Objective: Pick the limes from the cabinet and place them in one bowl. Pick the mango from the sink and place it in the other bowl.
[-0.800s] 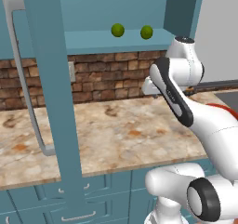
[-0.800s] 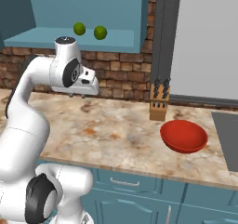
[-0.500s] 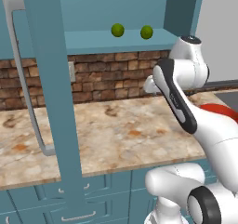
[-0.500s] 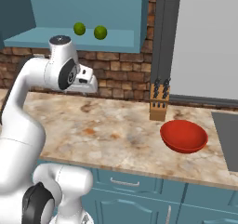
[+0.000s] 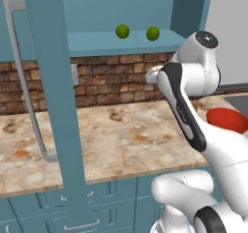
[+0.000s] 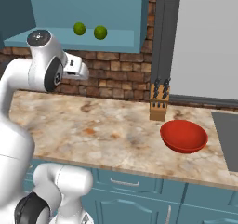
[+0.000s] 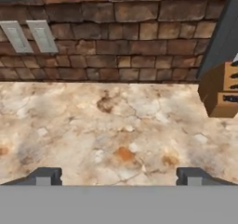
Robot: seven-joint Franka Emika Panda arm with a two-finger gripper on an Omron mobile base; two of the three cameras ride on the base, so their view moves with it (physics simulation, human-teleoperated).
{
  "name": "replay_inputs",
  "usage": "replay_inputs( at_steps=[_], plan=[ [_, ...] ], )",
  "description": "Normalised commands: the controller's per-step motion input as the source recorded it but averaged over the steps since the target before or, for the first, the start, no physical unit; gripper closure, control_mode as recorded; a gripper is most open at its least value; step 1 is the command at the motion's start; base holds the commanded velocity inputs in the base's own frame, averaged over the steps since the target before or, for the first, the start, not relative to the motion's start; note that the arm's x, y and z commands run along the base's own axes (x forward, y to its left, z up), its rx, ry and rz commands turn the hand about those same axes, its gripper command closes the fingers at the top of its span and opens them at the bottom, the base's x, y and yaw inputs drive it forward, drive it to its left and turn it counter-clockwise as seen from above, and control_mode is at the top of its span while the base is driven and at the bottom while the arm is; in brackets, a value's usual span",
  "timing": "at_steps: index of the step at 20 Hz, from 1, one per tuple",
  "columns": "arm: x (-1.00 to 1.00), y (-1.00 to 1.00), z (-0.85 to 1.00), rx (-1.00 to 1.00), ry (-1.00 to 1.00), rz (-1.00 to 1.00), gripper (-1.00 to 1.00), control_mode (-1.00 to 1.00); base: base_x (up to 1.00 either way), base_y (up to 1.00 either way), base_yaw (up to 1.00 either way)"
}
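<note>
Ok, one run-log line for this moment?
gripper: open, empty, facing brick wall | two round green limes: on open teal cabinet shelf | shallow red bowl: empty

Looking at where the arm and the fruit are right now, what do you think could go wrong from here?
1. The limes are round and lie loose on the cabinet shelf; a nudge from the open gripper might roll one away or off the front edge.
2. The open cabinet door juts out over the counter beside the arm, so a wide swing may clip it.
3. The knife block stands close to the red bowl and could be struck during placing.
</note>
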Motion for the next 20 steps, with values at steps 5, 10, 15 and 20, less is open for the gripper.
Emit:
replay_inputs(
  at_steps=[5, 10, 15, 20],
  plan=[
    [0.22, 0.21, 0.76, 0.05, -0.19, -0.08, -1.00, -1.00, 0.00, 0.00, 0.00],
    [0.44, 0.26, 0.62, 0.05, -0.15, -0.09, -1.00, -1.00, 0.00, 0.00, 0.00],
    [0.57, 0.28, 0.50, 0.04, -0.11, -0.09, -1.00, -1.00, 0.00, 0.00, 0.00],
    [0.69, 0.21, 0.36, 0.04, -0.05, -0.08, -1.00, -1.00, 0.00, 0.00, 0.00]
  ],
)
